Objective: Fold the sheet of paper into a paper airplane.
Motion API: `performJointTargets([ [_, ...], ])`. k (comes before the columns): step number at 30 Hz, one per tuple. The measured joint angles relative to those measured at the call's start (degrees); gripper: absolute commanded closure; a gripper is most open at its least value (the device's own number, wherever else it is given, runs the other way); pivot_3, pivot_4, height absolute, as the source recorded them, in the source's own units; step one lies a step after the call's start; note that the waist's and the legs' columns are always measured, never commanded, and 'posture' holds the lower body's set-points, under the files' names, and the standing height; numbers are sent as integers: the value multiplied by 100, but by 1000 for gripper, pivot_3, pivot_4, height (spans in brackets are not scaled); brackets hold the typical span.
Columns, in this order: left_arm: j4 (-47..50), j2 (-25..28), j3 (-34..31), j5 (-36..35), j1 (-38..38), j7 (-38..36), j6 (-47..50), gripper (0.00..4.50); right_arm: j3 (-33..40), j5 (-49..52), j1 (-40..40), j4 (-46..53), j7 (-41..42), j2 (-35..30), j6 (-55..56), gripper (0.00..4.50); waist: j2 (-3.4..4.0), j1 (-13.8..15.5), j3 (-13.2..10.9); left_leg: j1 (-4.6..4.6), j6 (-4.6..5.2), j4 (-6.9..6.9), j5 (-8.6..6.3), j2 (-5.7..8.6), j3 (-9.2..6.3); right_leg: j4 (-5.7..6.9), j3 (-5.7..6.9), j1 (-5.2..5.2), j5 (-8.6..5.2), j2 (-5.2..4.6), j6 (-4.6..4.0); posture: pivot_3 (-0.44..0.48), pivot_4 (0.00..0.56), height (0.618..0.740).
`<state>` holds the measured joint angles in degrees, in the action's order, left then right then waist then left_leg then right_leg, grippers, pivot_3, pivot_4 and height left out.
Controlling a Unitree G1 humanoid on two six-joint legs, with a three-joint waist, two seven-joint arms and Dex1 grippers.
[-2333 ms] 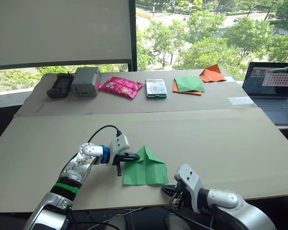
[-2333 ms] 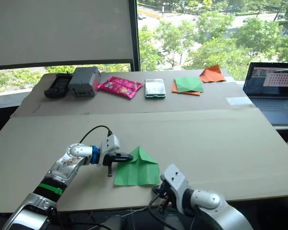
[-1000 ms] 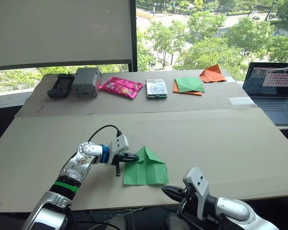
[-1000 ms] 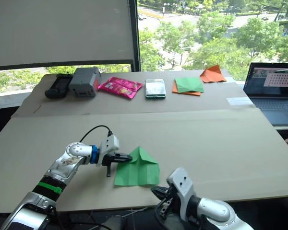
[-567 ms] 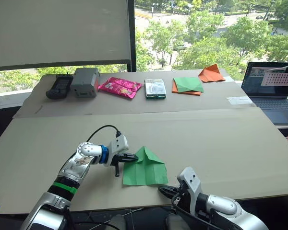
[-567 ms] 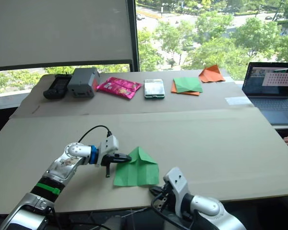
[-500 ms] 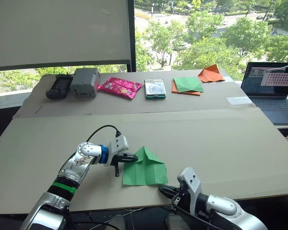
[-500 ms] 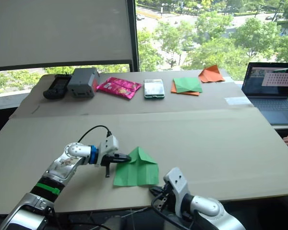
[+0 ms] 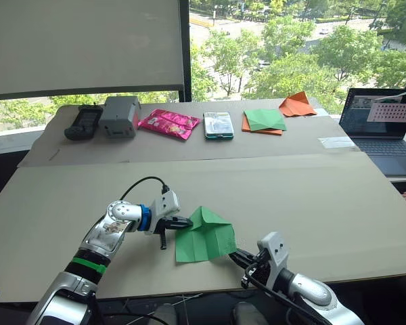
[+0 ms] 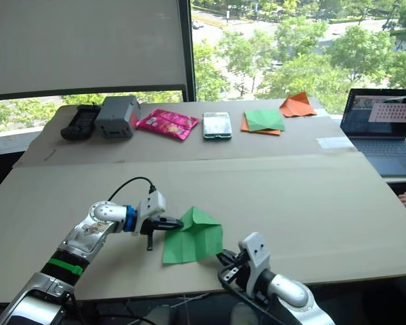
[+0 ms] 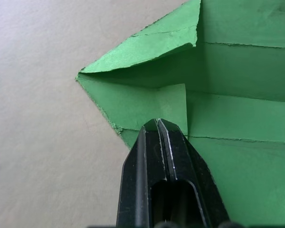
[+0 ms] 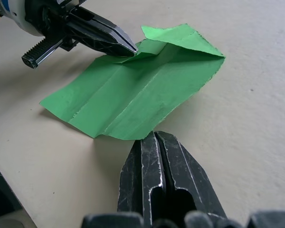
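Two green papers, two orange papers, one laptop, one phone, one pink packet.

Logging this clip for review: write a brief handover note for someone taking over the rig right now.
Left end effector: shut, tip pressed on the sheet of paper near its point.
Right end effector: shut, at the sheet's near right edge, which lifts slightly.
Done: the corner folds forming the point, plus lengthwise creases.
Left: the folds that turn it into the paper airplane.
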<state>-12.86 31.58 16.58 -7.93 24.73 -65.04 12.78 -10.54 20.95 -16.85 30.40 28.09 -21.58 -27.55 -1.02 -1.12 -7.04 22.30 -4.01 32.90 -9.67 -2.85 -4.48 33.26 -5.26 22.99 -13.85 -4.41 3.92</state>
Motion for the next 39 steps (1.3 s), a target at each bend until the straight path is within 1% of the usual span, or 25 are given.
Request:
performJointTargets([
  [7,2,13,-1,0,5,-4,0,4478,-6,-1,318,-193,1,215,111,4500,5,-5,3,0,0,0,0,0,0,0,-1,0,0,1,0,0,150,732],
  [13,50,33,-16,0,-8,1,5,4478,-38,-35,999,-636,9,400,120,4500,19,-9,11,0,2,0,2,0,0,10,-3,1,0,4,0,0,150,732],
  [18,84,70,-26,0,-33,4,15,4478,-98,-61,1405,-836,57,465,119,4500,4,-7,17,-11,4,3,2,5,0,76,-10,9,0,7,0,0,150,732],
  [28,99,78,-35,0,-35,2,80,4478,-657,-335,2026,-1394,189,743,122,4500,7,-34,20,-23,4,-3,3,3,-1,82,-11,6,0,10,0,0,150,732],
  [33,98,90,-28,1,-23,-33,94,4478,-887,-570,2467,-1970,227,990,212,4500,8,-57,21,-23,12,-2,8,3,-1,83,-11,3,0,11,0,0,150,732],
  [35,98,105,-26,1,-16,-58,96,4478,-913,-657,2638,-2195,238,1092,216,4500,9,-67,21,-22,37,-3,23,3,-1,87,-11,4,0,12,0,0,150,732],
  [39,97,128,-26,1,-9,-74,105,4478,-1019,-844,2896,-2505,309,1167,218,4500,11,-93,23,-23,42,-3,26,3,-3,89,-12,0,1,14,0,0,150,732],
])
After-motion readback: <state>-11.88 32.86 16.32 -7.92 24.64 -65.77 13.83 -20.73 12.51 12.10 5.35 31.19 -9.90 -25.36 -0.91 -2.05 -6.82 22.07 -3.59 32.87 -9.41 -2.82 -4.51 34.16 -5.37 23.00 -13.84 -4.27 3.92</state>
